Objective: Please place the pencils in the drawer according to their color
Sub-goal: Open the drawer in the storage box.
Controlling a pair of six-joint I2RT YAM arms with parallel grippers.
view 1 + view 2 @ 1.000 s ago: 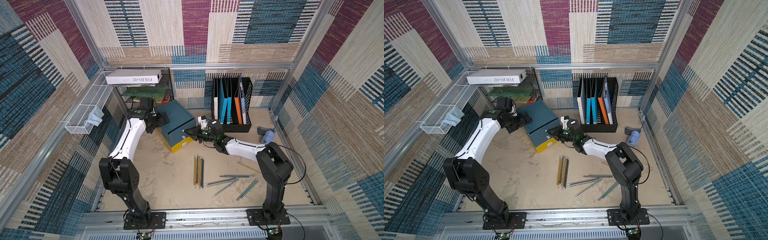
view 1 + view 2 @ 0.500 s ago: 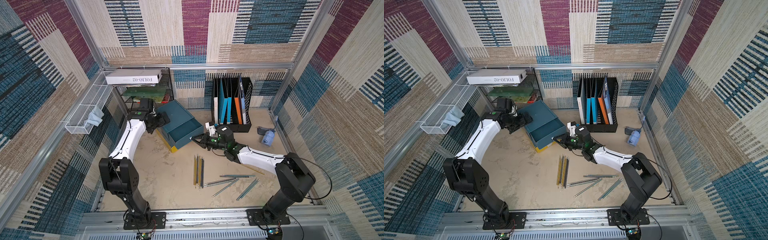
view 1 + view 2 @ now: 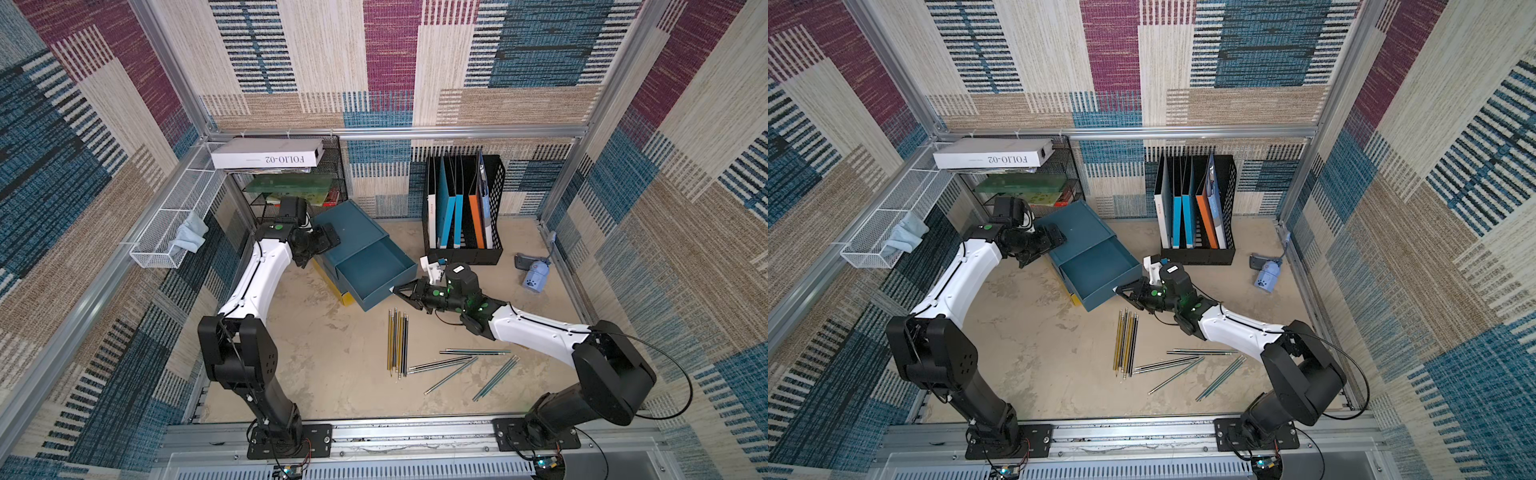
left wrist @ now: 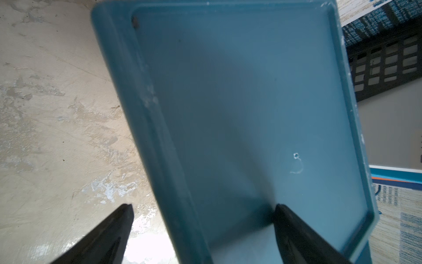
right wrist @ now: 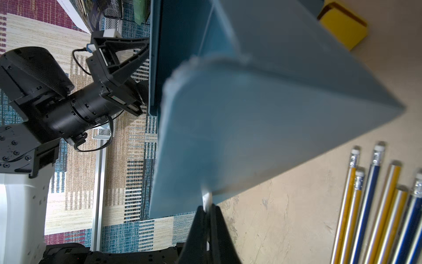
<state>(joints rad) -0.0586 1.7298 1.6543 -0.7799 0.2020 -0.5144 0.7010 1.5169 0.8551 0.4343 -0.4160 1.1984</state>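
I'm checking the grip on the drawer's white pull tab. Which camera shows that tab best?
The right wrist view: the white tab appears close up, pinched in the right pincer at the front of the teal drawer. In both top views it is only a tiny white speck; the left wrist view does not show it.

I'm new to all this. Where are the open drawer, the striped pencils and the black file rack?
open drawer [image 3: 374, 268], in a top view, on its bare inner floor.
striped pencils [image 3: 397, 340], in a top view, mid-length of the bundle.
file rack [image 3: 463, 257], in a top view, on its front wall.
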